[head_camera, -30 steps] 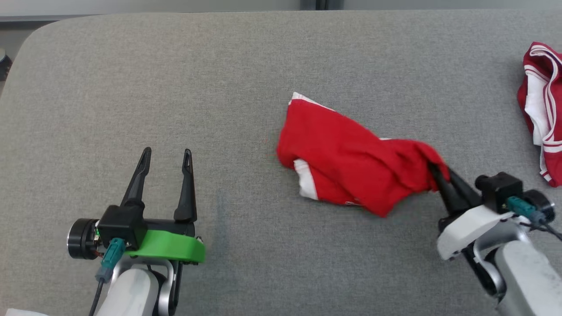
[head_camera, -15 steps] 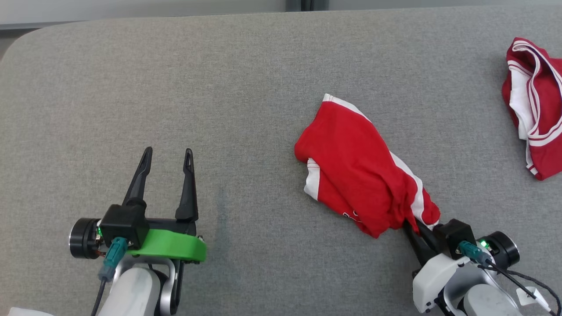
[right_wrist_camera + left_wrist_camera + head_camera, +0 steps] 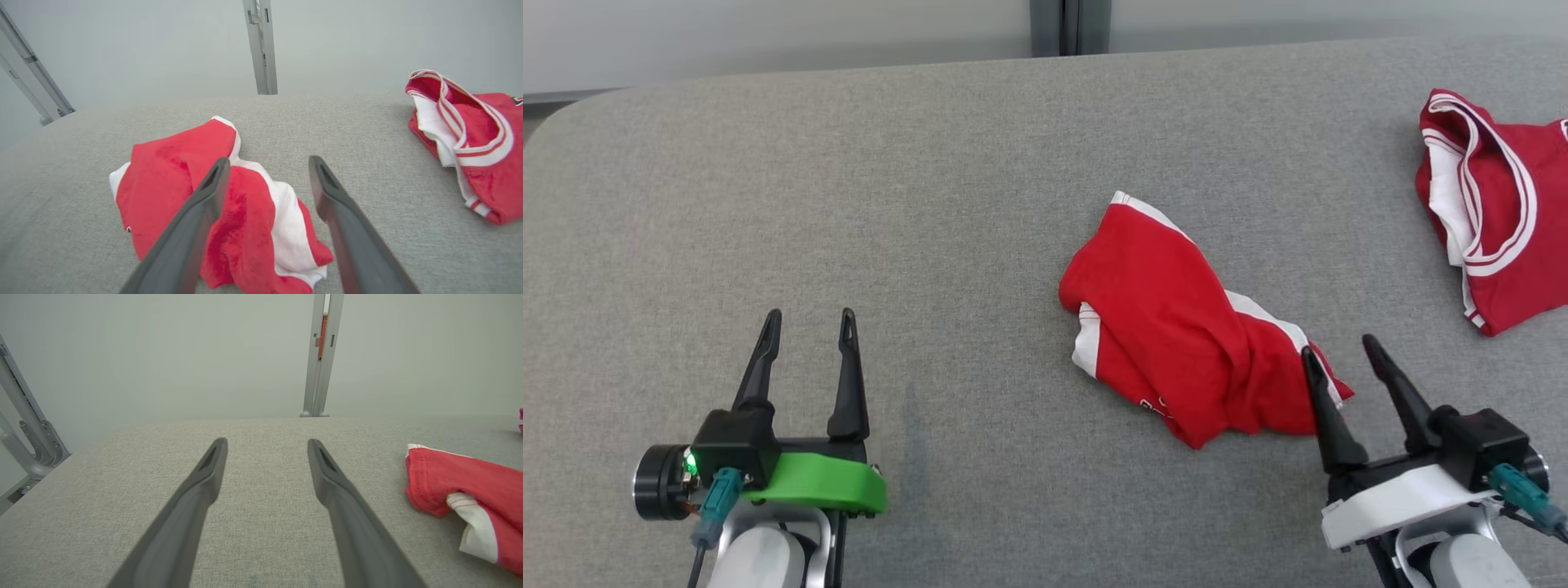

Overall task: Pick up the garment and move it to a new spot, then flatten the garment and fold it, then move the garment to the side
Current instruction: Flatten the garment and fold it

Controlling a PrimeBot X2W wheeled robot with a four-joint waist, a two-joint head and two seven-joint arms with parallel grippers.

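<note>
The garment (image 3: 1176,335) is a crumpled red piece with white trim, lying in a heap on the grey table right of centre; it also shows in the right wrist view (image 3: 184,183) and at the right edge of the left wrist view (image 3: 461,486). My right gripper (image 3: 1338,347) stands open just off the heap's near right corner, its left finger over the cloth edge, holding nothing. In the right wrist view (image 3: 267,163) a fold of cloth lies between and below the spread fingers. My left gripper (image 3: 807,314) is open at the lower left, well away from the garment.
A second red and white garment (image 3: 1490,204) lies bunched at the table's far right, also in the right wrist view (image 3: 461,134). The grey fabric table (image 3: 849,188) has a rounded far left corner. A metal post (image 3: 320,355) rises behind the far edge.
My right gripper dragged the garment toward the near edge, then opened and let it drop onto the table. The head camera tilted, shifting the whole picture. The left gripper stayed open.
</note>
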